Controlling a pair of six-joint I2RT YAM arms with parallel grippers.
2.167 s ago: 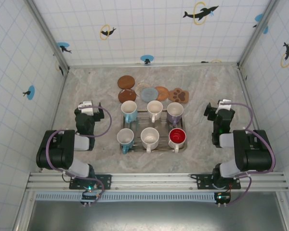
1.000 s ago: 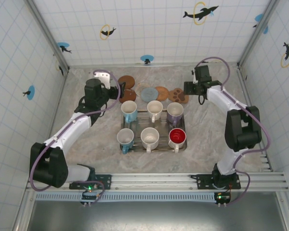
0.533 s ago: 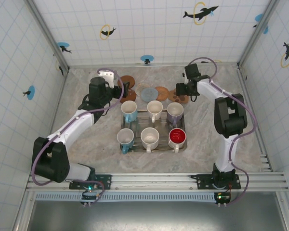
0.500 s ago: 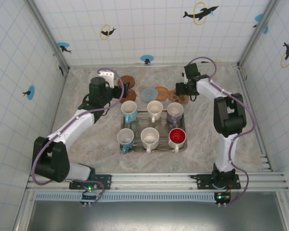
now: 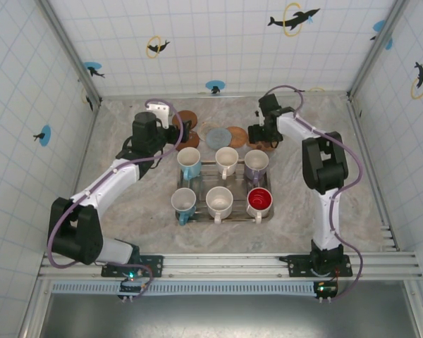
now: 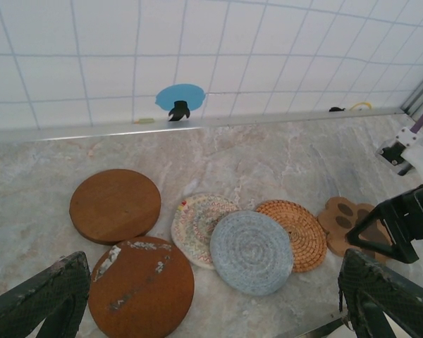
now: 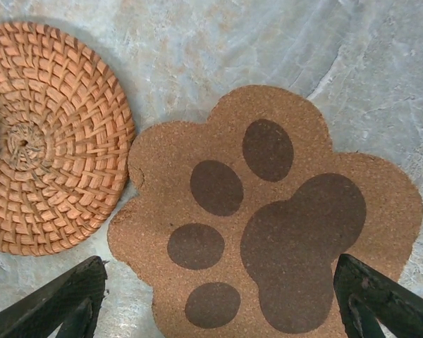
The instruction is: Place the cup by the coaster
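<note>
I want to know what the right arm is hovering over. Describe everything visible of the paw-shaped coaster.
The paw-shaped coaster looks like tan cork, printed with four dark toe ovals and one large pad. It lies flat on the marbled table, rightmost in the coaster row, its edge meeting or nearly meeting the woven coaster. The right gripper hangs open over it, a finger at each side.

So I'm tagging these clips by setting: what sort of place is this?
Probably a robot test cell, not a kitchen: tiled panel walls with dolphin stickers box in a marble-look table, and robot arms are bolted to a rail at its near edge.
</note>
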